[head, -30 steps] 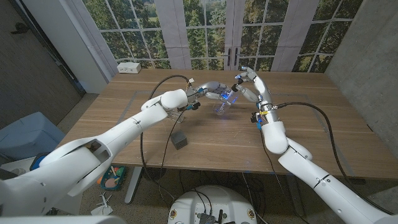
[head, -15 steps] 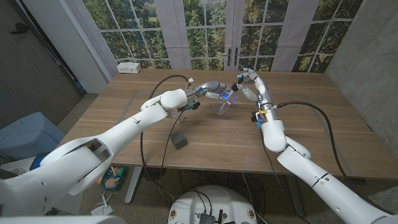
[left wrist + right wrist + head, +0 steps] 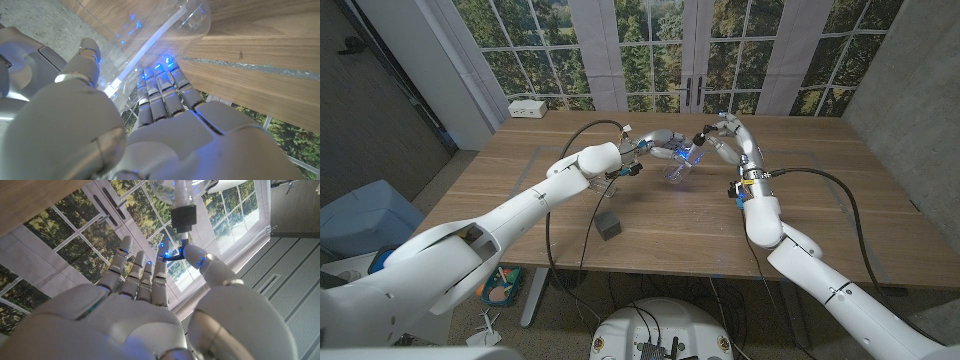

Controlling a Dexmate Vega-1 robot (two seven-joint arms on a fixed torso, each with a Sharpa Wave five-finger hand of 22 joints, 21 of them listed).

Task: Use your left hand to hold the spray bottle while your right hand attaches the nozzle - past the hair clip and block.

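Between the two hands, raised above the counter (image 3: 800, 200), hangs the clear spray bottle (image 3: 678, 165). The left hand (image 3: 658, 146) grips its body, fingers (image 3: 162, 92) wrapped along one side and thumb on the other, holding it tilted. Just beside it, the right hand (image 3: 725, 138) pinches the black nozzle (image 3: 182, 217) between thumb and fingertips (image 3: 161, 262), the nozzle's collar sitting at the bottle's neck with its tube running inside. Nearer the robot than the left hand, a small grey block (image 3: 610, 227) rests on the counter, well apart from both hands.
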